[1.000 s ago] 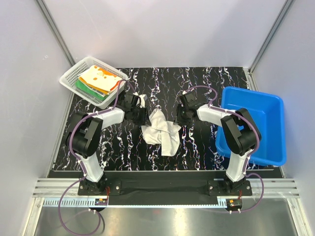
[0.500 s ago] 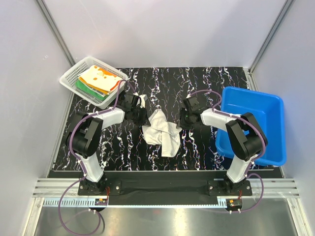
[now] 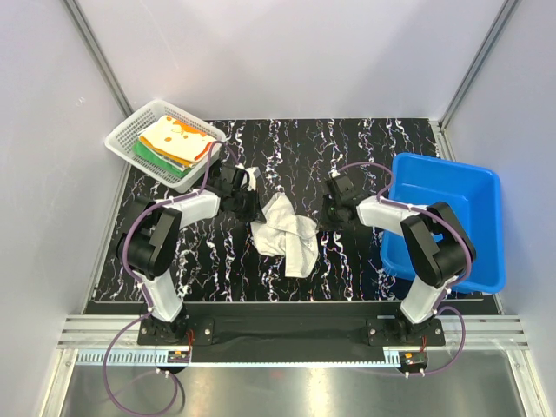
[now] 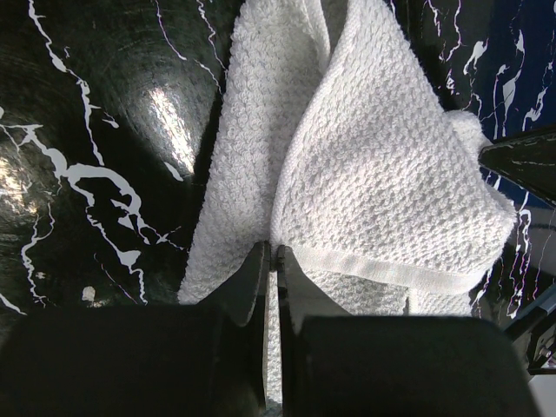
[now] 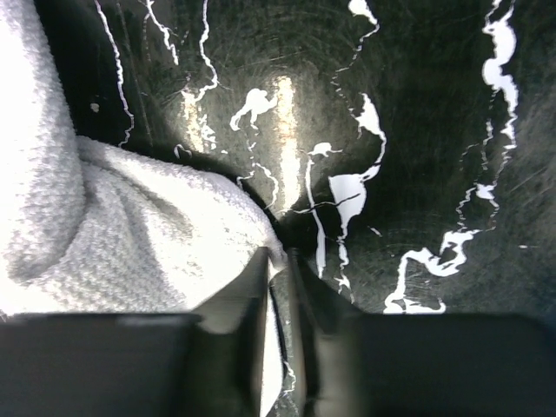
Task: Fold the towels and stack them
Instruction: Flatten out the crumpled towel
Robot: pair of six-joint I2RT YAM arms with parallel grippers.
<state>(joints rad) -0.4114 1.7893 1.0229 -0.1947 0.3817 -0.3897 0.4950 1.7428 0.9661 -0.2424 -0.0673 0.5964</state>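
Note:
A crumpled white towel [image 3: 285, 231] lies in the middle of the black marble table [image 3: 365, 148]. My left gripper [image 3: 246, 201] is at the towel's upper left. In the left wrist view its jaws [image 4: 271, 254] are pinched shut on the towel's [image 4: 373, 182] hemmed edge. At the towel's right edge sits my right gripper [image 3: 323, 217]. In the right wrist view its jaws [image 5: 280, 259] stand nearly together with a corner of the towel [image 5: 130, 234] between them. Folded towels [image 3: 176, 142], orange, yellow and green, are stacked in the white basket.
The white mesh basket [image 3: 128, 133] stands at the table's back left corner. A blue tub [image 3: 452, 187] sits on the table's right side, close beside the right arm. Grey walls enclose the table on three sides.
My right gripper moved toward the table's front and slightly right to the towel's right corner and its jaws narrowed onto it. My left gripper closed on the towel's edge and stayed in place.

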